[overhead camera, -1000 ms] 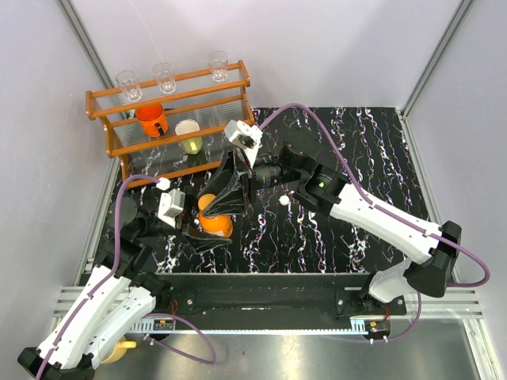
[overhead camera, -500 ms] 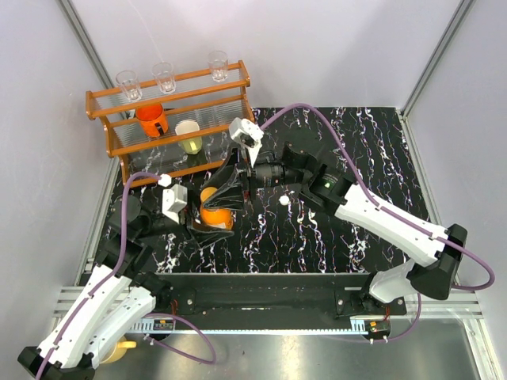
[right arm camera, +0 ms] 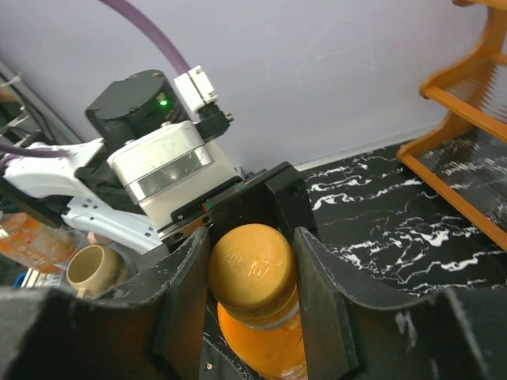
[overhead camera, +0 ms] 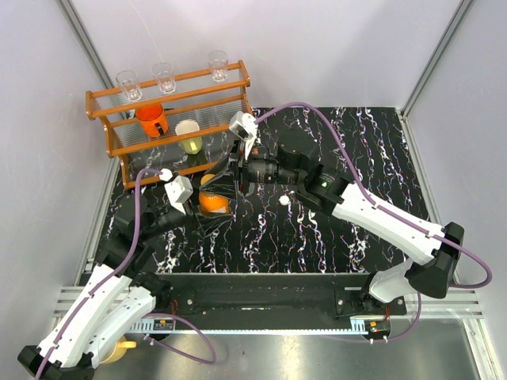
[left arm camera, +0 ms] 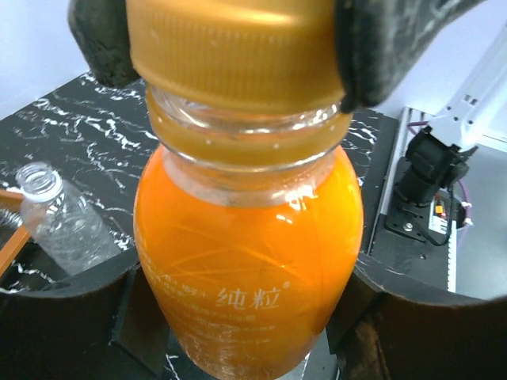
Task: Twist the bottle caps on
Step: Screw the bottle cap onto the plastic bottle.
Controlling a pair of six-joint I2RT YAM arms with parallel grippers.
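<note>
Right wrist view: the right tool (right arm camera: 253, 245) is closed on the orange cap (right arm camera: 252, 273), one pad on each side, with the cap seated on the neck of the orange bottle (left arm camera: 249, 261). Left wrist view: the left tool (left arm camera: 242, 332) grips the bottle body low down, one finger on either side. Thread engagement cannot be confirmed.

Likely hazards:
- A tilted cap will cross-thread when turned.
- A weak hold by the left tool lets the bottle rotate with the cap, so nothing tightens.
- Excess squeeze on the full bottle may push juice past a loose cap.

The clear bottle (left arm camera: 62, 223) is uncapped nearby. Its white cap (overhead camera: 283, 201) lies apart on the worktop (overhead camera: 356, 150).
</note>
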